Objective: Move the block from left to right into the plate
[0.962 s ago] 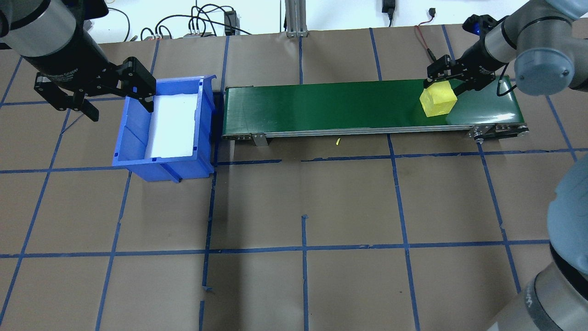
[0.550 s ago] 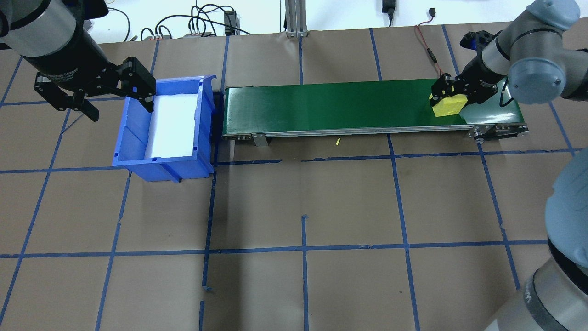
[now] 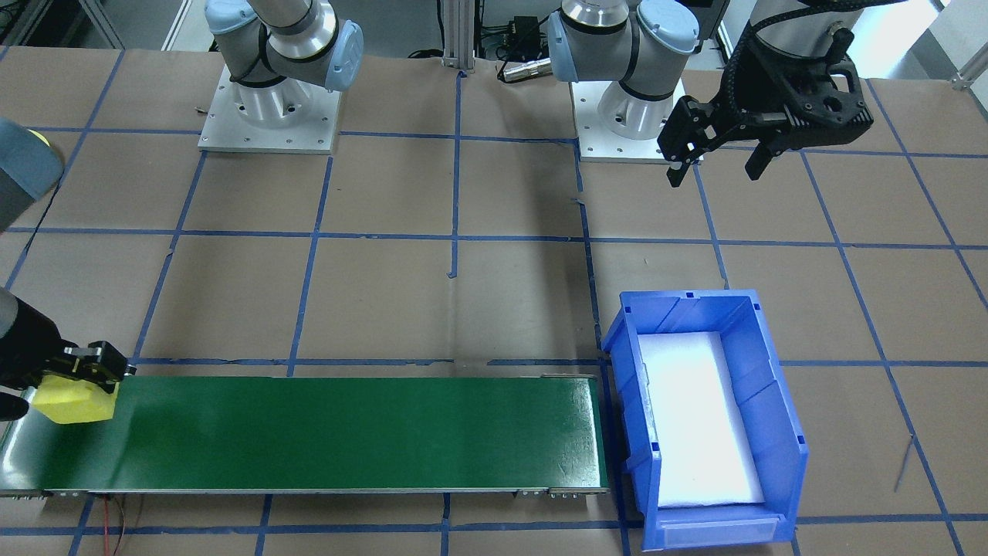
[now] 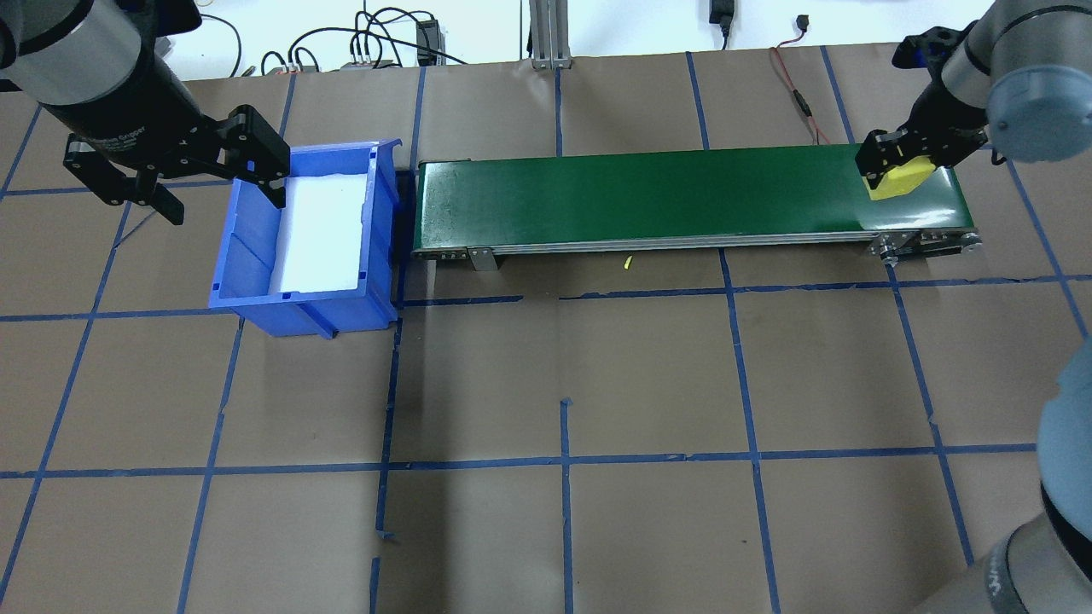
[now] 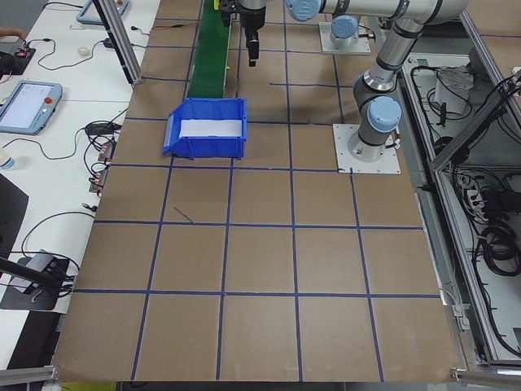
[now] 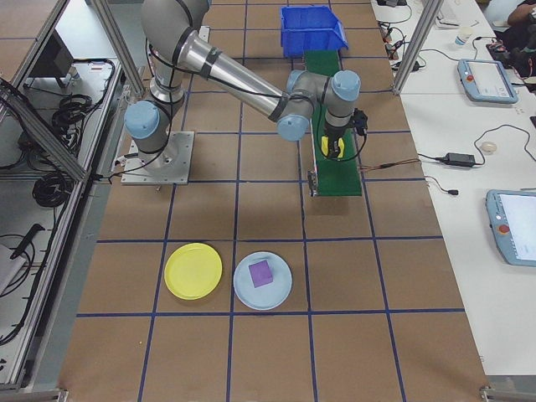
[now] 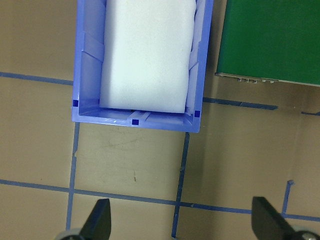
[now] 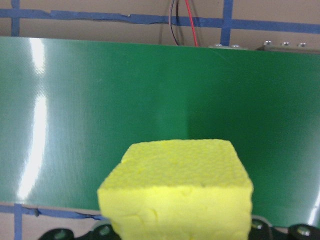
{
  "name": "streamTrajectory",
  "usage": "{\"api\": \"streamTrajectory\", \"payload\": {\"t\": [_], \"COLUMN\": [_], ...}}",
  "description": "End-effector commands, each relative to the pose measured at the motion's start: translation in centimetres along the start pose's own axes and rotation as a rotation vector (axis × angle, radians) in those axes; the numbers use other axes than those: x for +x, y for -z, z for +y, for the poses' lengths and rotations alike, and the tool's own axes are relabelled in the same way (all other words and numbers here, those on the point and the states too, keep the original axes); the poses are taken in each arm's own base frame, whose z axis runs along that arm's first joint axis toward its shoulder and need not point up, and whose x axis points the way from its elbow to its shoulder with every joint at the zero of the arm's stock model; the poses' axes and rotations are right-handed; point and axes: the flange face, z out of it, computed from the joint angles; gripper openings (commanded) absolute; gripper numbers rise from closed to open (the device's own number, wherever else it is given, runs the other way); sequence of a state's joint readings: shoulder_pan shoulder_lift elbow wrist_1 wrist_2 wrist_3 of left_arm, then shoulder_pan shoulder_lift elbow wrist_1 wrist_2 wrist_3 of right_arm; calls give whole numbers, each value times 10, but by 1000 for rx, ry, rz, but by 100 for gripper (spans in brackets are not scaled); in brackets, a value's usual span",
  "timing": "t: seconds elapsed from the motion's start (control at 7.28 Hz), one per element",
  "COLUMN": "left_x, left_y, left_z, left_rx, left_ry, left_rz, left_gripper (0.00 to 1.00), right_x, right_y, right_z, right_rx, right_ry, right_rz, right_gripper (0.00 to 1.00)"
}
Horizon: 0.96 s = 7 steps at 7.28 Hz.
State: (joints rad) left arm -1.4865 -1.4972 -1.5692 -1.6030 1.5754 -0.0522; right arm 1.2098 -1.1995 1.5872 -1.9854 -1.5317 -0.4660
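Progress is being judged as early: the yellow block (image 4: 896, 177) is being gripped by the right gripper (image 4: 891, 166) over the right-hand end of the green conveyor belt (image 4: 648, 196), and it has not yet been carried toward its goal. In the right wrist view the block (image 8: 177, 192) is being seen close up between the closed jaws, with the belt's green surface lying behind it; whether the block is being held clear of the belt or is touching it cannot be told for certain. In the front-facing view the same block (image 3: 76, 401) is being shown at the belt's far end from the blue bin (image 3: 706, 421).

The yellow plate (image 6: 193, 270) is being shown only in the right side view, lying on the table well apart from the belt, just beside a pale blue plate (image 6: 263, 280) on which a purple block (image 6: 261, 273) is resting. The yellow plate is being left empty at this moment.

The left gripper (image 4: 183, 170) is being held wide open and empty, beside the blue bin's outer edge.

What is being left to do, by this judgement, is the carry from the belt to the yellow plate, the lowering into it, and the release.
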Motion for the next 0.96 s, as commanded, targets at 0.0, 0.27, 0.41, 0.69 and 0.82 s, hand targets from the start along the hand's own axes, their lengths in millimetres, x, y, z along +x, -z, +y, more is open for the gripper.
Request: {"api": "streamTrajectory", "payload": {"t": [0.0,0.27,0.41,0.69,0.82], "left_x": [0,0,0,1,1], "left_y": [0,0,0,0,0], "left_z": [0,0,0,0,0], "left_rx": [0,0,0,0,0], "left_ry": [0,0,0,-1,-1], "left_rz": [0,0,0,0,0], "left_gripper": [100,100,100,100,100], "right_x": [93,199,226,264,281], "right_y": [34,12,-5,-20,-34], "right_z": [69,158,196,261,300], "right_rx": [-43,-93,-109,-144,-137], "right_ry": [120,106,96,68,30], "right_rz": [51,-3,-37,-74,-95], "right_gripper": [18,18,17,14,14]}}
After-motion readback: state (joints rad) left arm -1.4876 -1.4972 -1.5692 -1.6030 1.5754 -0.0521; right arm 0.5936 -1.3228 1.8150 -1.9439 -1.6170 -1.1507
